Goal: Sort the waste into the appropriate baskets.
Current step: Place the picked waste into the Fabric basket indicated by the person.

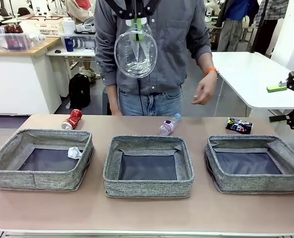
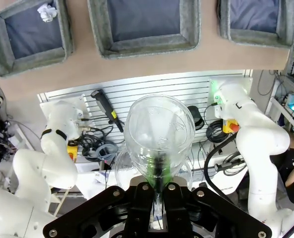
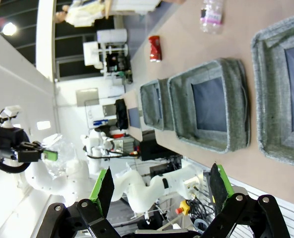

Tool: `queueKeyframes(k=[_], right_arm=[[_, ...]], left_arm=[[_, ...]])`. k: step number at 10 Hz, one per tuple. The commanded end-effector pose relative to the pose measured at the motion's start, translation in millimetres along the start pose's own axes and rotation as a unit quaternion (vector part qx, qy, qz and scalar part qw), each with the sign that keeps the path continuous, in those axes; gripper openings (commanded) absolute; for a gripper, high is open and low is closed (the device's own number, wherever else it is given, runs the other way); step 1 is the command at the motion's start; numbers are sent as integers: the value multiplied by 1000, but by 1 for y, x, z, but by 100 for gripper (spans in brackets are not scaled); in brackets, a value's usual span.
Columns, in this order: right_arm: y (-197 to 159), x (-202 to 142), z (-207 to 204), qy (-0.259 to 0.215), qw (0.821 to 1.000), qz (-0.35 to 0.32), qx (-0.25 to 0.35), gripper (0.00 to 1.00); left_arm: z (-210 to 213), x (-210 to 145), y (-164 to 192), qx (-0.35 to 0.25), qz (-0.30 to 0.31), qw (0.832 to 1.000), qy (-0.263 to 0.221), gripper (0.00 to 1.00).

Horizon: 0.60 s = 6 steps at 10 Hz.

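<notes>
L gripper (image 1: 138, 25) is clamped on the clear plastic cup (image 1: 135, 53), which is held high in the air, well clear of the table (image 1: 147, 210). Judging by the L wrist view, it sits nearer the robot-side edge than over any basket. The pads pinch the thin wall by the rim, w/ 1 pad apparently inside the cup. R gripper (image 1: 292, 101) hangs by the table's R end, jaws wide apart, nothing between them.

Handling, as a judgement: the cup is v. light, thin and springy. It'll buckle under a hard squeeze and it's slick, so a rim-wall pinch suits it. It should drop free once let go.

Other waste:
- The crumpled white paper ball (image 1: 74, 152) lies in the L basket (image 1: 8, 158), near its far R corner. It's soft and weighs next to nothing.
- The crushed red can (image 1: 72, 119) is near the table's far L corner. It's stiff and dented, so take it across the flattened body.
- The clear bottle w/ pink label (image 1: 169, 125) lies on its side by the far edge, behind the mid basket (image 1: 148, 186). It's round and may roll, so grip mid-body.
- The crushed dark can (image 1: 239, 125) is by the far edge, behind the R basket (image 1: 256, 184). Handle it as the red 1.
</notes>
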State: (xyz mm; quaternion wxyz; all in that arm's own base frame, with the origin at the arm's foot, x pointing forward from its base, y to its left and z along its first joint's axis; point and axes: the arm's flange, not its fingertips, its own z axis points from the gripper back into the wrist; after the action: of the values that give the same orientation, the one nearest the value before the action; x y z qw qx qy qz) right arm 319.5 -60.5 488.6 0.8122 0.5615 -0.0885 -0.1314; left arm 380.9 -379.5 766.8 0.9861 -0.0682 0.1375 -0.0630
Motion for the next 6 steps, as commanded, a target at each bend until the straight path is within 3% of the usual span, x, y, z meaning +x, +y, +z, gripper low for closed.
queueKeyframes(k=[1, 6], right_arm=[[-1, 0, 1, 1, 1000, 8, 2, 100], [-1, 0, 1, 1, 1000, 8, 2, 100]], left_arm=[[4, -2, 3, -2, -7, 1000, 0, 0], [4, -2, 3, -2, -7, 1000, 0, 0]])
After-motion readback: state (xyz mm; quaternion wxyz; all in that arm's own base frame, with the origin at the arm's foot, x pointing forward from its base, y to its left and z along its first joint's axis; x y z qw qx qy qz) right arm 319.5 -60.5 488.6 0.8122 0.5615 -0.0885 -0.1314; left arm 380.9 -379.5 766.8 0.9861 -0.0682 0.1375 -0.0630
